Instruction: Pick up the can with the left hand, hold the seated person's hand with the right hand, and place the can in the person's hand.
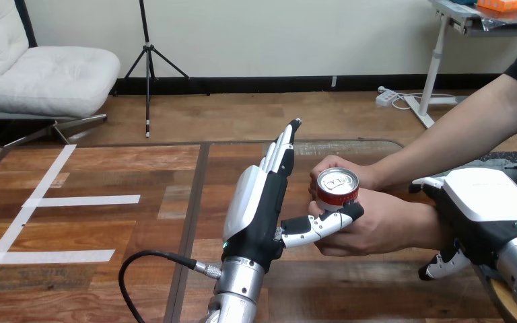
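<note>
A red can (337, 188) with a silver top stands upright in the person's lower hand (384, 225), whose fingers wrap its side. The person's upper hand (333, 165) rests against the back of the can. My left hand (259, 208) stands just left of the can, open, fingers straight and pointing away from me. Its thumb reaches right and touches the person's lower hand below the can. My right hand (485, 202) sits over the wrist of that lower hand, with a finger above and the thumb below curled round it.
The wooden table (108, 175) stretches out to the left, marked with white tape strips (84, 200). Its far edge runs across just beyond my left hand's fingertips. The person's forearm (458, 134) slants in from the upper right.
</note>
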Robot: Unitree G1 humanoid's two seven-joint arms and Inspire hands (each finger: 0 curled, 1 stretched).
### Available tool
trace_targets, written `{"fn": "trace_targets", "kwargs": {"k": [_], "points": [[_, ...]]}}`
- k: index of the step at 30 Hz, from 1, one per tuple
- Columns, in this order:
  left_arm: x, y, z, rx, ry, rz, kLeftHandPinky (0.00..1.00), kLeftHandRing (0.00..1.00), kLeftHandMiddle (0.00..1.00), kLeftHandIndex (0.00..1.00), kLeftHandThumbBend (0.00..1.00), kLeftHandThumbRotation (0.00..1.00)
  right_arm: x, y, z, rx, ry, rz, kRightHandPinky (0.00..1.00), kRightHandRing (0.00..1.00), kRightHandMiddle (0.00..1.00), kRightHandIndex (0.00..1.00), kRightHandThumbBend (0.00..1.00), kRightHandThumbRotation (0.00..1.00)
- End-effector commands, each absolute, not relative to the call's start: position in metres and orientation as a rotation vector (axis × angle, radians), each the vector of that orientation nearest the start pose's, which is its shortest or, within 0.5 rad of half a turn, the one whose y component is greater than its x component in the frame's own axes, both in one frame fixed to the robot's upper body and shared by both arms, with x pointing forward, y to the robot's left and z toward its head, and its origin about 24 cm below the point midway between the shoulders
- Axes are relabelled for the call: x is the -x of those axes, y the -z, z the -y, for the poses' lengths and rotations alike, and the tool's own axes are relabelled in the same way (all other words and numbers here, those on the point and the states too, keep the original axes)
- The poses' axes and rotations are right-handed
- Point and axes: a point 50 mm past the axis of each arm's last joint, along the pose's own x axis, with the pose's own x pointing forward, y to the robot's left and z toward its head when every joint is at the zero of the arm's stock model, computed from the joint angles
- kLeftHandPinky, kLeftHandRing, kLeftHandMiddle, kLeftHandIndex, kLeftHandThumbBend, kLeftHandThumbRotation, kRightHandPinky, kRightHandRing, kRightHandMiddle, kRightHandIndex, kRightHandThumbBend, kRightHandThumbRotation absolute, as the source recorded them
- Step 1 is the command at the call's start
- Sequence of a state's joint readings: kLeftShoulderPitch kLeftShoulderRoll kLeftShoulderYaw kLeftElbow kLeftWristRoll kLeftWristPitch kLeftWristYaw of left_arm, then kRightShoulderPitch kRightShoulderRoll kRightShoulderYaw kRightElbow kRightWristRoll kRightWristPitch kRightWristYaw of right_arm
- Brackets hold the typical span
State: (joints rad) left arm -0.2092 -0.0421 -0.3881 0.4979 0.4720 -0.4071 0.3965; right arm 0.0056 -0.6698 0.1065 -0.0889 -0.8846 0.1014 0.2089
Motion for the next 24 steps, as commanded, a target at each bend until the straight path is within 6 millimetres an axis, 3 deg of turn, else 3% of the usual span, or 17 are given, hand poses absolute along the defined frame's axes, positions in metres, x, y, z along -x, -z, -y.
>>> {"fn": "trace_targets", "kwargs": {"k": [1,24], "points": [[-0.2687,-0.0475,-0.0276,-0.350,0.187,0.381,1.00,1.00,1.00,1.00,0.78,0.36,-0.2586,-0.0884,0.2438,1.588,-0.163,-0.090,0.76,0.85,0.86,0.83,1.00,0.00],[-0.2692,-0.0476,-0.0290,-0.350,0.182,0.380,1.00,1.00,1.00,1.00,0.79,0.37,-0.2583,-0.0890,0.2432,1.596,-0.164,-0.096,0.78,0.85,0.86,0.84,0.98,0.00]]}}
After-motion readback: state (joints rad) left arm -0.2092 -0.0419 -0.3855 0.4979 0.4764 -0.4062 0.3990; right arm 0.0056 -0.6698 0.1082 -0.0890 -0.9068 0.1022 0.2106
